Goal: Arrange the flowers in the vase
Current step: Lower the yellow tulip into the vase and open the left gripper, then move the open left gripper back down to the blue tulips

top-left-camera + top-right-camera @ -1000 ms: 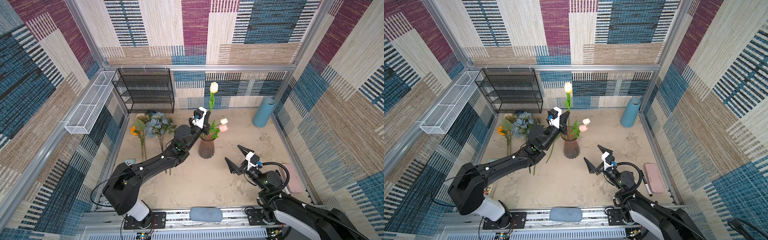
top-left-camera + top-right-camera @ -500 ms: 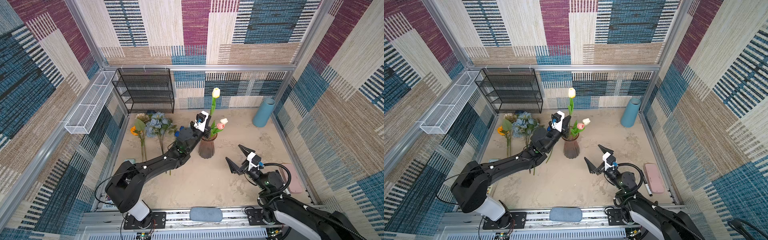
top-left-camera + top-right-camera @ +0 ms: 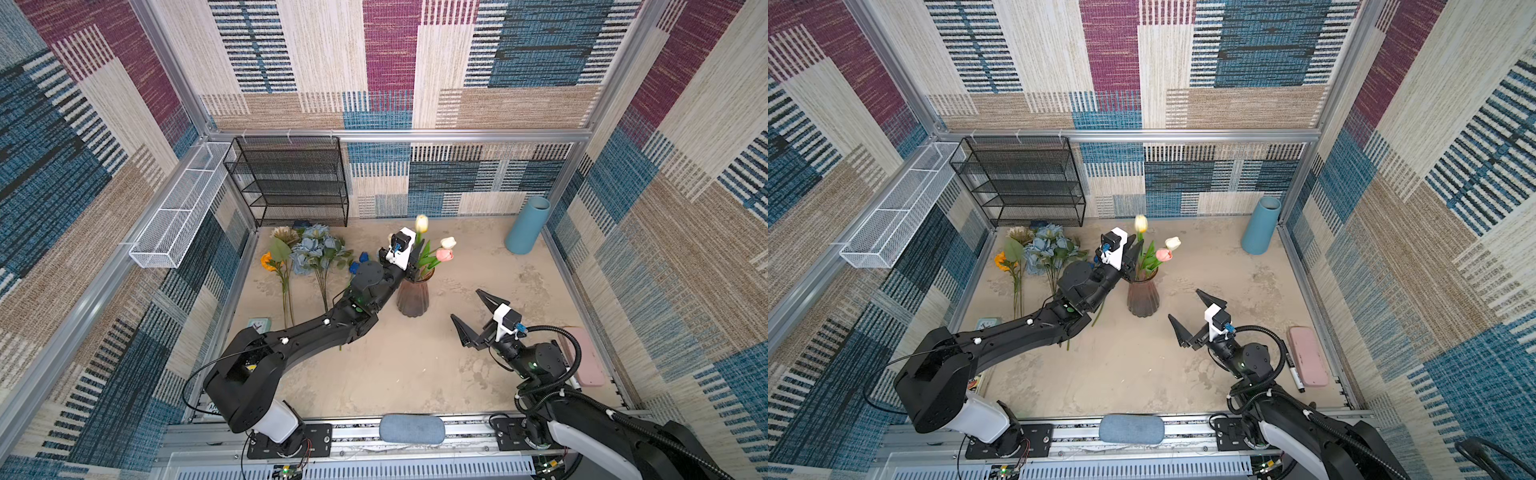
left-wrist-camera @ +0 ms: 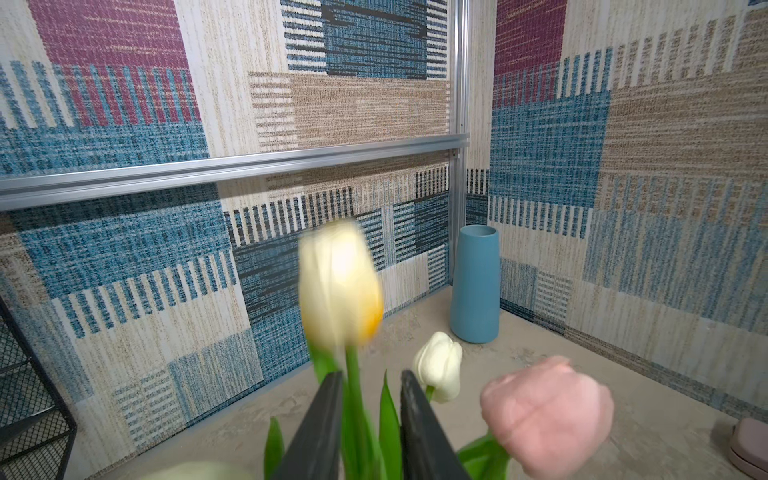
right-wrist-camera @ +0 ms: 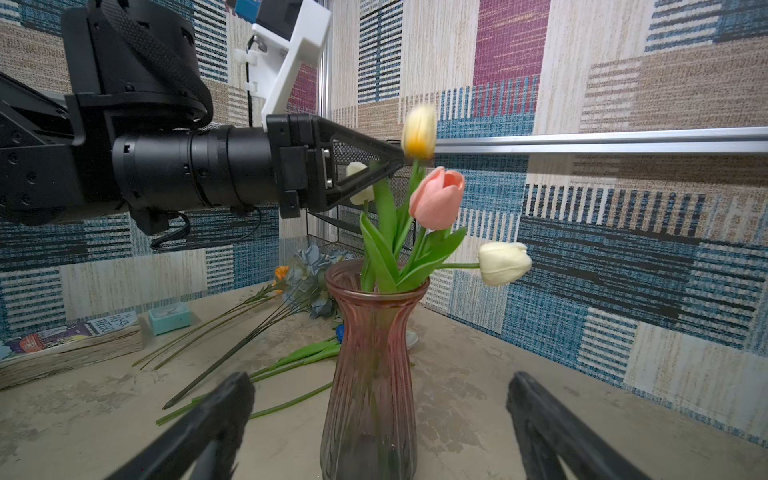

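top views: ribbed smoky-pink glass vase (image 3: 413, 297) stands mid-table with a pink tulip (image 3: 444, 254), white tulip (image 3: 448, 242) and tall pale-yellow tulip (image 3: 422, 223) in it; left gripper (image 3: 410, 262) is at the yellow one's stem just above the rim, right gripper (image 3: 465, 304) is well apart, spread wide, empty; a dusty-blue rose bunch (image 3: 318, 253) and orange bloom (image 3: 266, 261) lie on the sandy table (image 3: 415, 374). left wrist view: black fingers (image 4: 324, 424) stand partly parted, green stem between them with a gap showing, not clamped. right wrist view: vase near, facing the wide-set jaws.

Left arm (image 3: 316, 328) outstretched, left end effector (image 4: 370, 376) slightly parted, right end effector (image 3: 465, 304) splayed
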